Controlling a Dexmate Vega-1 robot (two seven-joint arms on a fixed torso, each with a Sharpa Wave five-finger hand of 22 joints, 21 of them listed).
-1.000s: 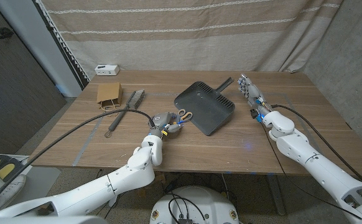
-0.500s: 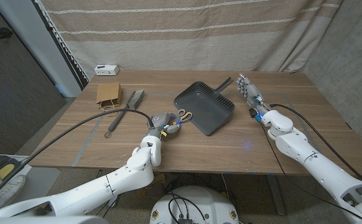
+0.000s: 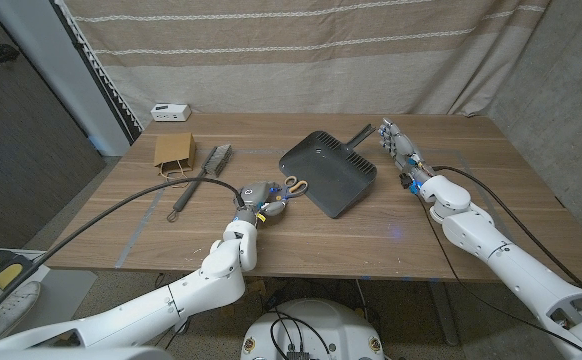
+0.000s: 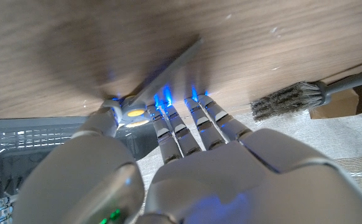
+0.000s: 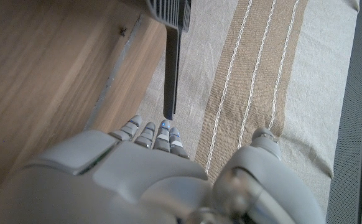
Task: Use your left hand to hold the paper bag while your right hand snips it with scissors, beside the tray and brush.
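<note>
The brown paper bag (image 3: 174, 152) lies at the table's far left, its edge also showing in the left wrist view (image 4: 349, 102). Orange-handled scissors (image 3: 296, 185) lie beside the dark tray (image 3: 328, 170). My left hand (image 3: 261, 197) reaches to the scissors (image 4: 168, 68), fingers straight, fingertips (image 4: 162, 99) at the handles, gripping them. My right hand (image 3: 395, 142) stands open with fingers extended, just right of the tray's handle (image 3: 362, 133); the handle (image 5: 171, 68) shows ahead of that hand (image 5: 150, 174).
A long-handled brush (image 3: 203, 170) lies between the bag and my left hand, bristles (image 4: 287, 99) toward the bag. A small white box (image 3: 172, 112) sits at the far left edge. A striped curtain hangs behind the table.
My right hand has drifted slightly toward the tray's handle. My left hand has shifted a little at the scissors, which have moved slightly with it.
</note>
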